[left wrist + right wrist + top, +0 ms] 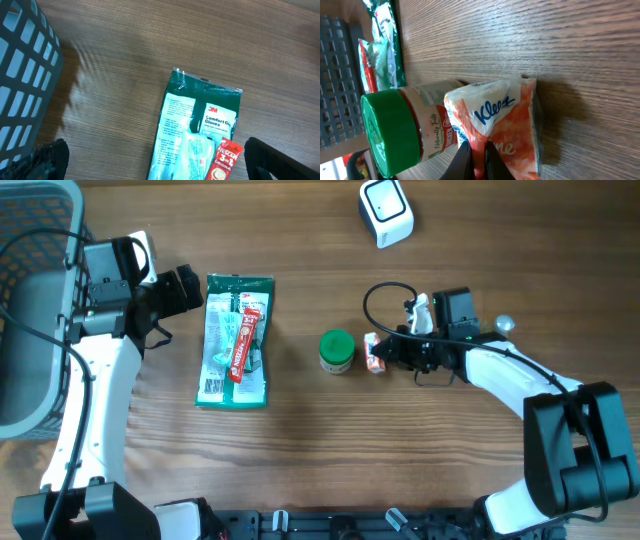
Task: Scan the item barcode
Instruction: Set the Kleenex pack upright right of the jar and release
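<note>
Kleenex pack (pixel 495 120): soft orange-and-white wrap, blue logo, lying just beside green-lidded jar (pixel 395 135). Right tool (pixel 476 159) clamps its edge. Left tool (pixel 188 290) spread wide, holding nothing.

A small orange-and-white Kleenex tissue pack (pixel 374 353) lies on the wooden surface (pixel 300 460), one edge pinched in the right pincer (pixel 475 156). A white barcode scanner (pixel 386 210) sits well apart, near the far edge.
</note>
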Motion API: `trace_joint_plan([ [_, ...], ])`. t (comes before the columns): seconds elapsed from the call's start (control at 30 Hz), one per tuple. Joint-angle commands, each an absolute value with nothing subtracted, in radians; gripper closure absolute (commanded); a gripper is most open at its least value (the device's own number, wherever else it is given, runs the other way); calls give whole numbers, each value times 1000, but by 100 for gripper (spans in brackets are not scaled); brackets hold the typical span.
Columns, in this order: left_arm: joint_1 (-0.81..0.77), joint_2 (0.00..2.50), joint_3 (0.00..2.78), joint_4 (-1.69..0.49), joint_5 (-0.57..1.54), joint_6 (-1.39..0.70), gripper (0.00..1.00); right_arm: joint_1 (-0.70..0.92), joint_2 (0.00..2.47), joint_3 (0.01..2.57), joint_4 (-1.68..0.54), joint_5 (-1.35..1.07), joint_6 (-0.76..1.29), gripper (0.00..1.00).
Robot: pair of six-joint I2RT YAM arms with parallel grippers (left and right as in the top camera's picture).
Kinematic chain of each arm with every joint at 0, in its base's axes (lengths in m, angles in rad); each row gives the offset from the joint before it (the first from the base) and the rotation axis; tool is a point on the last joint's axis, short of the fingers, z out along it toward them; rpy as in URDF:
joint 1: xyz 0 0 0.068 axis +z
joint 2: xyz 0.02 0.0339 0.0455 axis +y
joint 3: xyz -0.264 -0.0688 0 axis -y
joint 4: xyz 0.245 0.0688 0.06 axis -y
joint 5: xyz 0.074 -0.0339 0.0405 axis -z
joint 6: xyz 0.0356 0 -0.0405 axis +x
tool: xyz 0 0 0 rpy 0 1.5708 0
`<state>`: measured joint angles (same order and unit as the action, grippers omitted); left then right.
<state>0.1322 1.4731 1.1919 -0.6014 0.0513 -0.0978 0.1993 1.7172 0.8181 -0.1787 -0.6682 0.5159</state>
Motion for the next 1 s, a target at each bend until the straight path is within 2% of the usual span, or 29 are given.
trace_joint_plan([
  [0.0, 136, 1459, 1206, -598, 59, -82, 0, 192, 1731, 809, -179, -640, 520, 96],
  [0.7, 136, 1459, 1206, -598, 59, -82, 0, 124, 1731, 809, -220, -655, 496, 96],
  [0.97, 136, 1459, 1206, -598, 60, -82, 0, 106, 1731, 809, -233, -654, 465, 81],
])
